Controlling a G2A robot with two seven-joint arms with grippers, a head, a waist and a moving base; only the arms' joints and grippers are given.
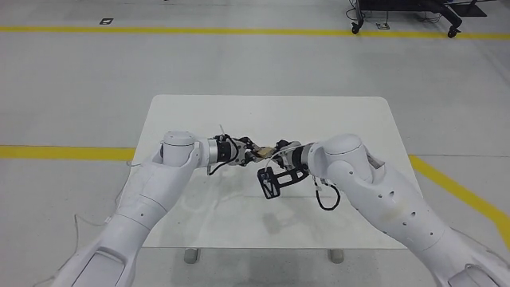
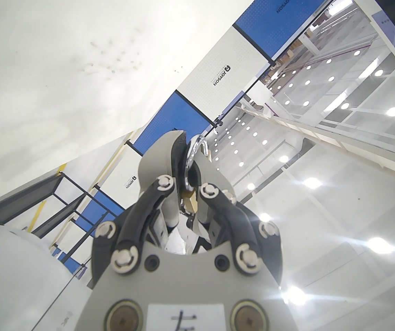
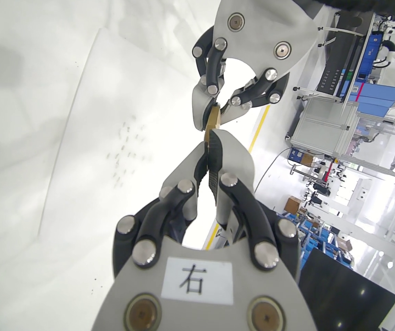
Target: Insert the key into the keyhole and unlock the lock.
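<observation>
Top view: the two arms meet nose to nose above the middle of the white table [image 1: 239, 115], and the lock [image 1: 262, 152] sits between the tips, off the surface.

The left end effector [image 2: 194, 149] is clenched on the lock, with both fingers pressed in against it. It's a small padlock with a yellow brass body [image 2: 190, 204], squared edges and flat faces, plus a bright polished steel shackle [image 2: 193, 153]. In the left wrist view the shackle runs along the slot between the two fingers and its curved end hooks out just past the fingertips. A corner of the brass block shows in the same slot, nearer the palm.

The right end effector [image 3: 211, 138] is clenched too. Its ribbed black pads [image 3: 214, 160] are together only near the tips, with a gap widening toward the palm. In the right wrist view it points straight at the left one, tip to tip. The brass block stands edge-on between the left fingers, and its near end touches the right tips. A thin sliver of brass shows right at the right tips. I can't tell whether it's pinched between the pads or just the lock's edge butting against them. I also can't resolve the keyhole face, since it's hidden where the two sets of fingers meet.
</observation>
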